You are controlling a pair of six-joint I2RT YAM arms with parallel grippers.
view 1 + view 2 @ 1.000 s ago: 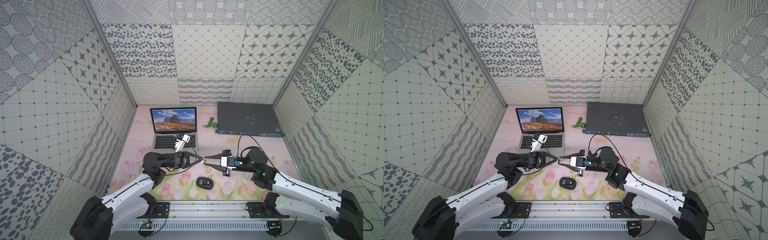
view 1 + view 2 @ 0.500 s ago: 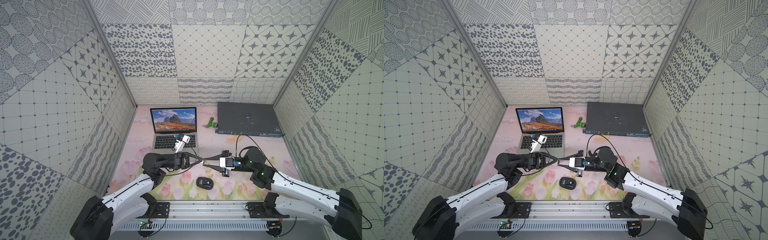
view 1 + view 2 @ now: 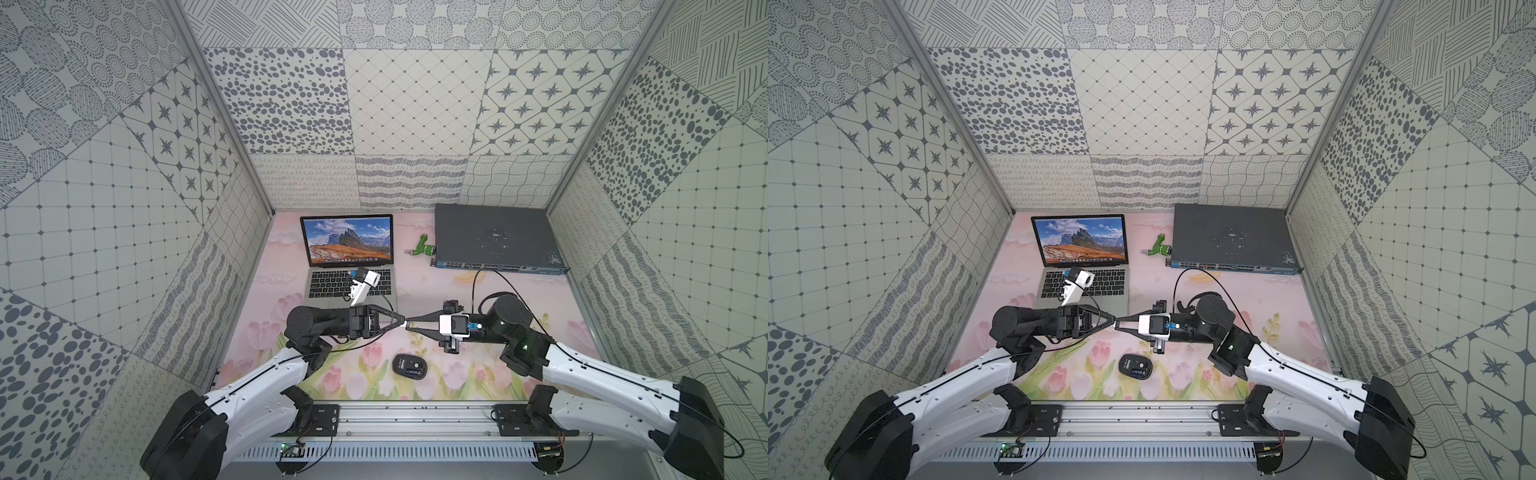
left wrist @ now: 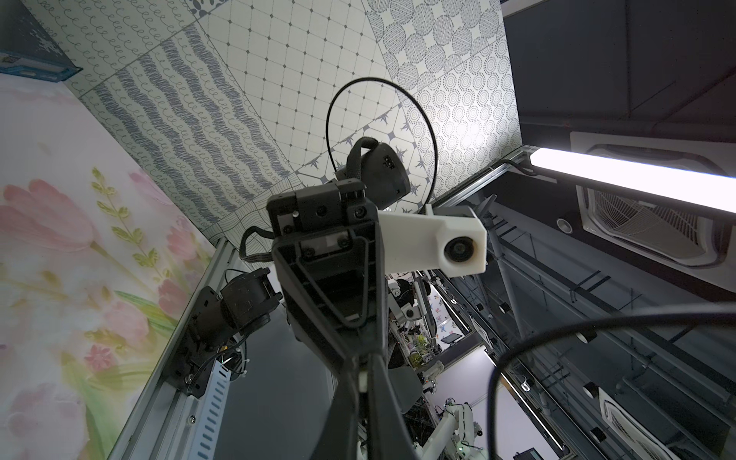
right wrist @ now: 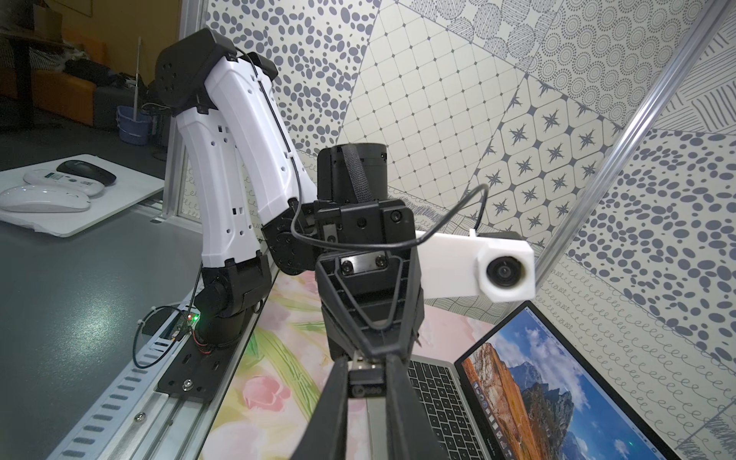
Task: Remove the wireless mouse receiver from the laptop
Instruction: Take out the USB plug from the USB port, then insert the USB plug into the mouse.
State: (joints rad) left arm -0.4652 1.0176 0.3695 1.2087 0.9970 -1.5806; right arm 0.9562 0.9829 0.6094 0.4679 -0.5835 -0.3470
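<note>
The slim silver laptop (image 3: pixel 347 241) (image 3: pixel 1081 241) stands open at the back left, wallpaper lit. Off its front right corner, above the mat, my two grippers meet tip to tip. The wireless mouse receiver (image 5: pixel 366 385), a tiny black nub with a silver plug end, is out of the laptop and sits between them. My left gripper (image 3: pixel 403 323) (image 4: pixel 363 372) is shut on the silver plug end. My right gripper (image 3: pixel 409 323) (image 5: pixel 366 376) has its fingers pressed against both sides of the black end. In both top views the receiver is too small to make out.
A black oval mouse (image 3: pixel 409 365) lies on the floral mat near the front rail. A dark grey network switch (image 3: pixel 494 235) sits at the back right, with a green-and-white plug (image 3: pixel 424 248) beside it. Patterned walls enclose three sides.
The right gripper has slid left to meet the left gripper's tips and its jaws have narrowed onto the receiver. The left arm has stayed still.
</note>
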